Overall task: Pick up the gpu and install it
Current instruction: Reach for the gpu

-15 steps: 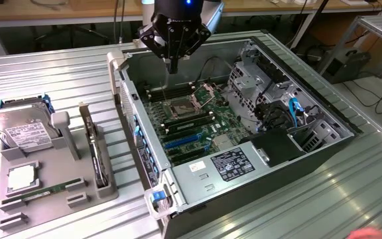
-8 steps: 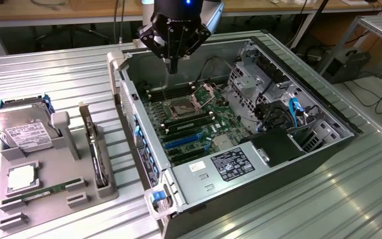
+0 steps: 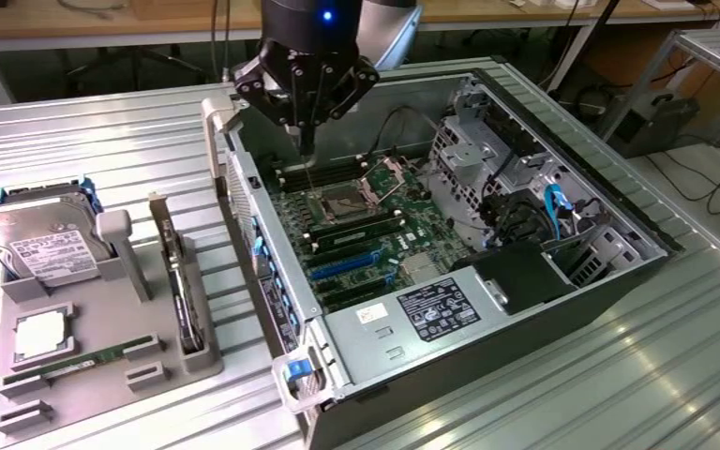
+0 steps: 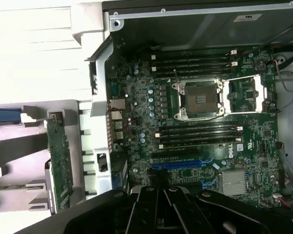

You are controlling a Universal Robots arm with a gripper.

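Surface: ribbed metal table (image 3: 110,141), with cables and a bench leg behind it
Exterior view, case: an open computer case (image 3: 598,178) lies on its side on the table, the green motherboard (image 3: 373,248) facing up
Exterior view, holder: a grey holder (image 3: 97,328) sits just beside the case, at the exterior view's left; it carries a hard drive (image 3: 48,248) and a memory stick (image 3: 79,359)
Exterior view, gpu: the gpu (image 3: 183,291) stands edge-on in the holder, on the side nearest to the case, its metal bracket at the far end
Exterior view, gripper: the gripper (image 3: 307,145) hangs over the far part of the case, well apart from the gpu; the pincer looks narrow, tips drawn together, with nothing between them
Wrist view, motherboard: the motherboard (image 4: 151,112) is seen from above, the open processor socket (image 4: 200,97) between rows of memory slots
Wrist view, gpu: the gpu (image 4: 58,161) stands in the holder (image 4: 19,146), outside the case wall
Wrist view, gripper: the black gripper (image 4: 158,204) is over the board, empty
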